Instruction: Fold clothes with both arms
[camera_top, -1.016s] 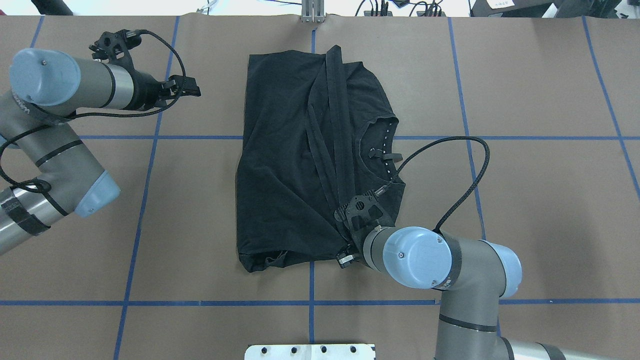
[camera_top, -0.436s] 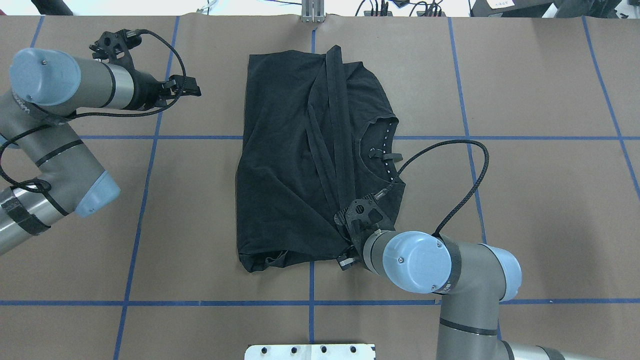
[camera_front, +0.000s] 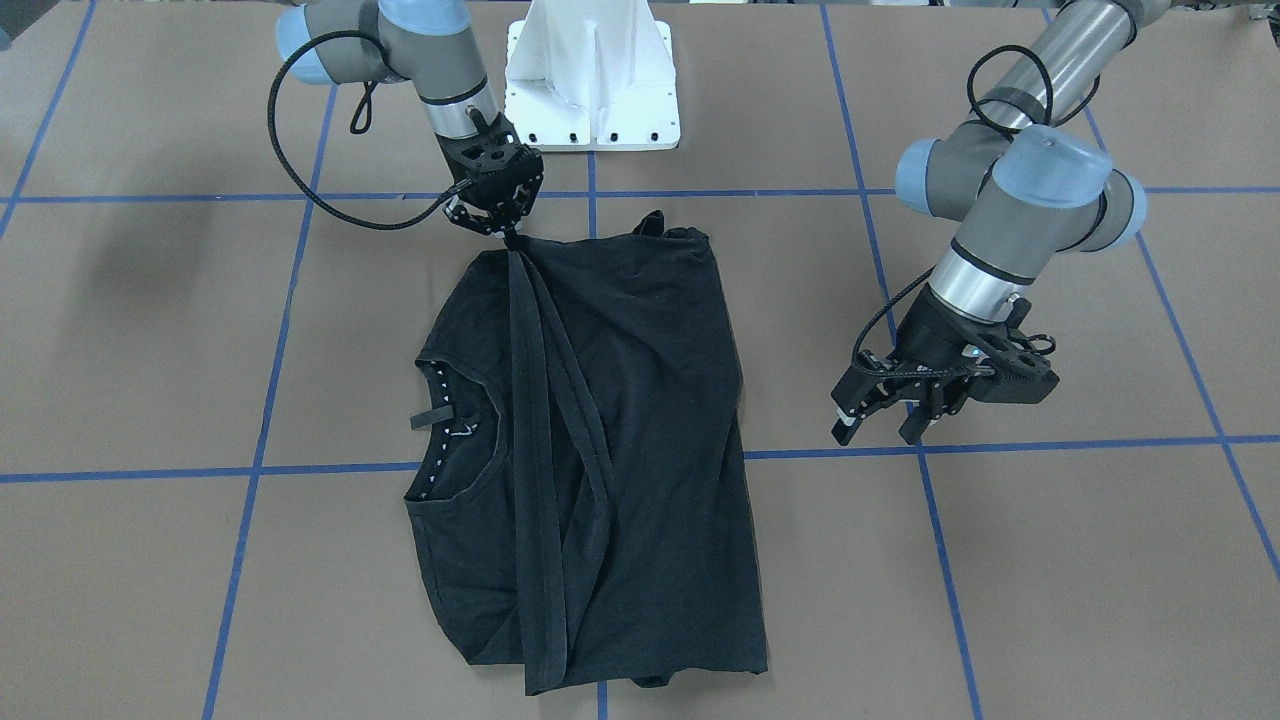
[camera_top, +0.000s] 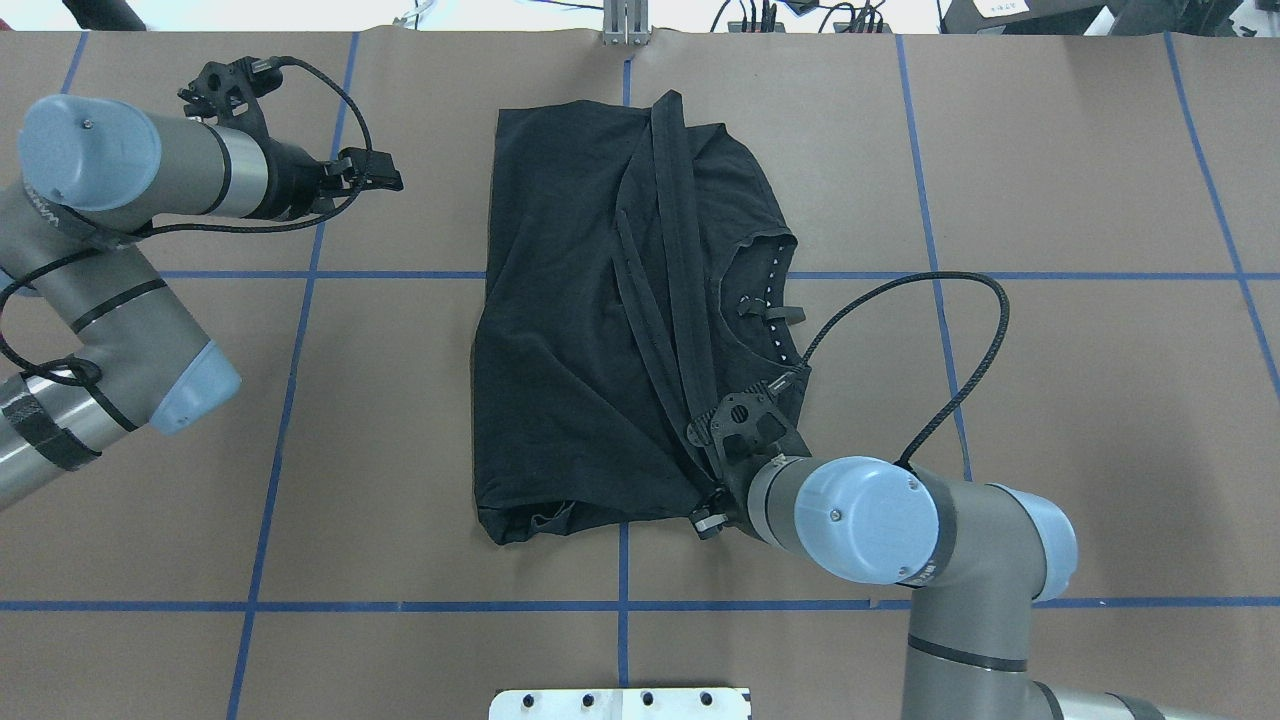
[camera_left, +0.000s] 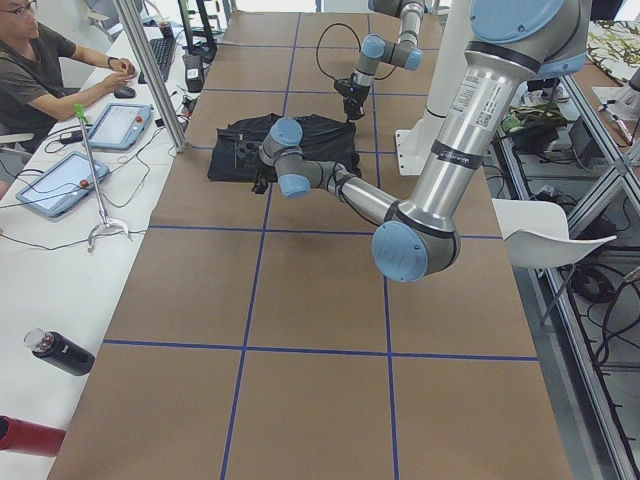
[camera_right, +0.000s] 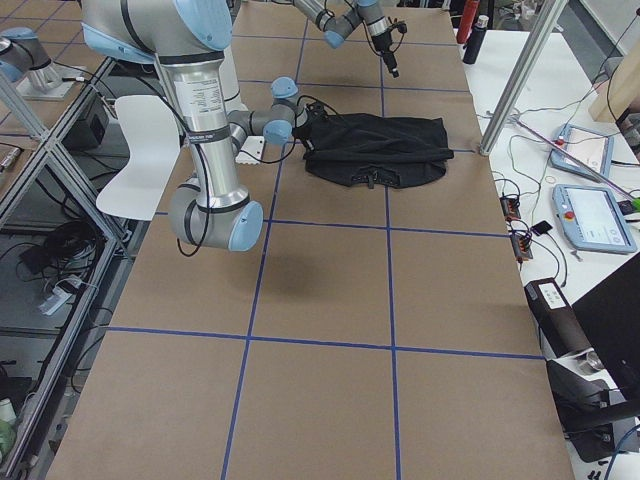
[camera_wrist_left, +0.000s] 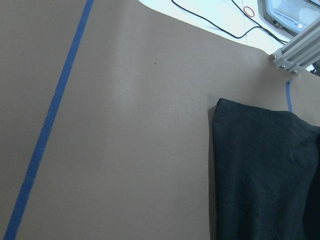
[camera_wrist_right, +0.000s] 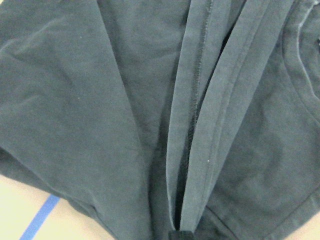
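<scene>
- Overhead exterior: the black vest lay limp, soft and light; its hems looked the best hold.
- Fingers of the right gripper (camera_front: 503, 230) pinched a hem band (camera_front: 520, 330); the left gripper (camera_front: 877, 430) hung with fingers apart.

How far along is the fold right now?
Done: one side of the vest is folded over, its hem band running across the top. In hand: the right gripper has its jaws pinched on that band at the vest's robot-side edge; the left gripper hangs open, clear of the cloth. Left: the collar side is uncovered, so more folding remains.
</scene>
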